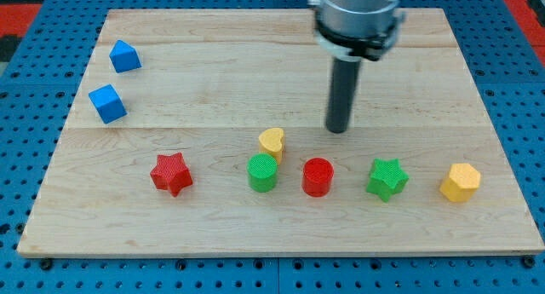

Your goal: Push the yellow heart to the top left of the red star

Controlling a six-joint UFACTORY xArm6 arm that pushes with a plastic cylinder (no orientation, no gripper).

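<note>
Eight small blocks lie on the wooden surface (426, 72). The yellow heart (272, 141) sits near the middle, just above the green cylinder (262, 172) and close to touching it. The red star (171, 173) lies well to the view's left of the heart, in the same low row as the red cylinder (318, 176), the green star (387, 178) and the yellow hexagon (461, 181). Two blue blocks (124, 56) (107, 103) stand at the view's upper left. My tip (338, 129) rests on the surface to the right of the heart, apart from it, above the red cylinder. The arm carries no gripper, only the rod.
</note>
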